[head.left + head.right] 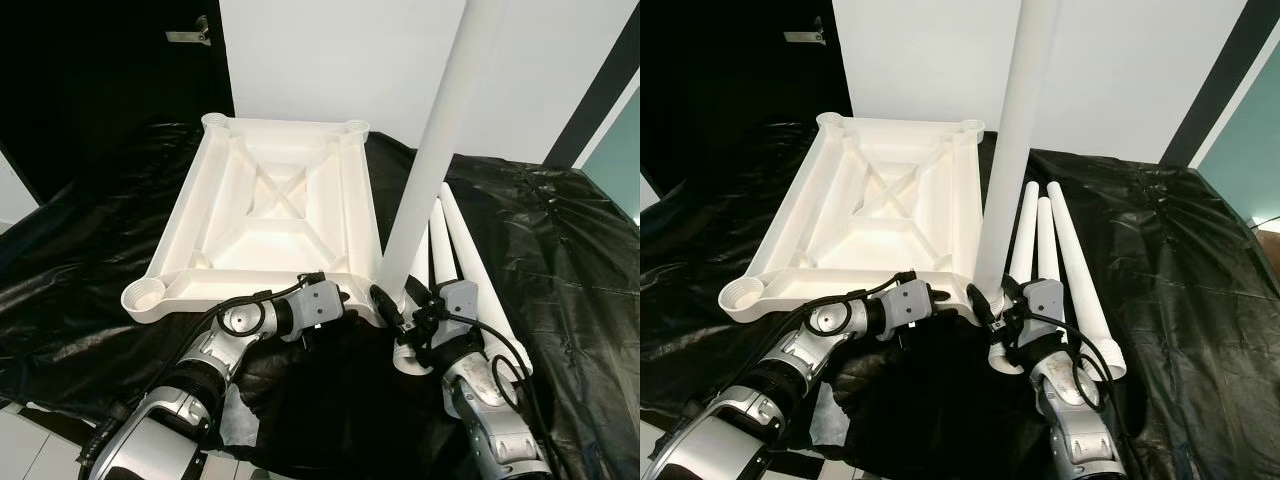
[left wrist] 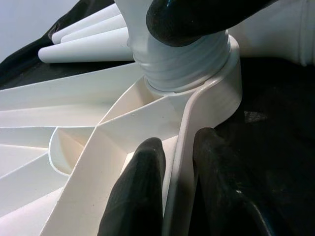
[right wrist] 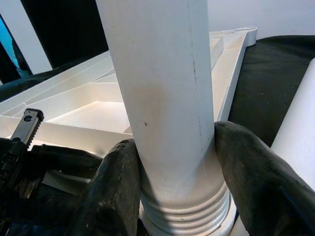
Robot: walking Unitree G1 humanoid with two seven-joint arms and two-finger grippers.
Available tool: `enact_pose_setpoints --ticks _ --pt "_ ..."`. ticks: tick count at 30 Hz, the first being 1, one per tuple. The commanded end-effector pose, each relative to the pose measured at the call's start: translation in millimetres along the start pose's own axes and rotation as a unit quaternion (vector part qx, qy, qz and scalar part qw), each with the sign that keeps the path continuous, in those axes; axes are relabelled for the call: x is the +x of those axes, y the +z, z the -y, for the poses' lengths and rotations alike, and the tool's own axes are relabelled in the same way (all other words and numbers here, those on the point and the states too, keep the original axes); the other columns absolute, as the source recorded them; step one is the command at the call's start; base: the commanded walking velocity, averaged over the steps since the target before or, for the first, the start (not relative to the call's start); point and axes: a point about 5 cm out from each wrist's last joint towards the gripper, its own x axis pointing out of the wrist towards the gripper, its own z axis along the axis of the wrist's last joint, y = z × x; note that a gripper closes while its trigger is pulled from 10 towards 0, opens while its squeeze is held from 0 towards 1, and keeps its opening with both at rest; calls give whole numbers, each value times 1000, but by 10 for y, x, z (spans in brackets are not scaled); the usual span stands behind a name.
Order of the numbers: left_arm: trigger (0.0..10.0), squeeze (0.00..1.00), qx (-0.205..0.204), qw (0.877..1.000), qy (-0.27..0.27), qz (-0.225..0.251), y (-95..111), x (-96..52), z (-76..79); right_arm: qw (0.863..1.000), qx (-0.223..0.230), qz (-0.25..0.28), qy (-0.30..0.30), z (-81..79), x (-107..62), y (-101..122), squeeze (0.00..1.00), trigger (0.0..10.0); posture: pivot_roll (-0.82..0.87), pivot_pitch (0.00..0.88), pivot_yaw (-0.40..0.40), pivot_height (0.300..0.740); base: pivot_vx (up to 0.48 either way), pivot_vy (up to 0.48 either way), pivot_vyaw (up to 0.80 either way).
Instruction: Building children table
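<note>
Upside-down white tabletop [image 1: 270, 215] lies on black sheeting [image 1: 560, 260], left gripper [image 2: 172, 196] fingers pinching its rim at 6 o'clock, right gripper [image 3: 172, 172] fingers clamping the upright leg [image 1: 440, 150] just above its threads, stiff, light, probably slick plastic, so grip low.

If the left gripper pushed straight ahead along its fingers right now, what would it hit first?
The left gripper is pinched on the tabletop rim near the front corner. Straight ahead sits the corner socket with the threaded end of the upright leg that the right gripper holds. It would probably meet that socket first; depth is uncertain.
</note>
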Motion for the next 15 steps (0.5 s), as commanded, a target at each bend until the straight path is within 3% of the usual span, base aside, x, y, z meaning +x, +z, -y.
enact_pose_setpoints --ticks 1,2,6,7,8,12,13,15 --pt "10000 0 -21 997 -60 -40 -216 -22 292 998 -24 -9 -60 200 -32 -7 0 0 286 0 -72 740 0 0 0" --pt "10000 0 -22 997 -60 -41 -220 -29 290 998 -23 -16 -51 181 -26 -28 0 1098 283 0 -69 740 0 0 0" --pt "10000 0 -22 997 -59 -42 -222 -32 288 998 -23 -20 -46 167 -22 -42 0 1098 282 0 -68 740 0 0 0" --pt "10000 0 -22 997 -60 -42 -224 -32 291 999 -27 -21 -43 155 -10 -53 0 10000 280 0 -68 740 0 0 0" --pt "10000 0 -23 997 -60 -42 -224 -28 297 998 -32 -14 -43 192 16 -31 1000 10000 278 0 -68 740 0 0 0" --pt "10000 0 -24 997 -60 -42 -222 -20 306 998 -46 -2 -41 307 95 42 1000 10000 272 0 -67 740 0 0 0" --pt "10000 0 -25 997 -61 -42 -221 -13 311 998 -52 -1 -28 361 135 77 0 10000 267 0 -68 740 0 0 0" --pt "10000 0 -25 997 -61 -41 -219 -6 316 999 -51 -11 3 384 166 81 0 10000 262 0 -70 740 0 0 0"
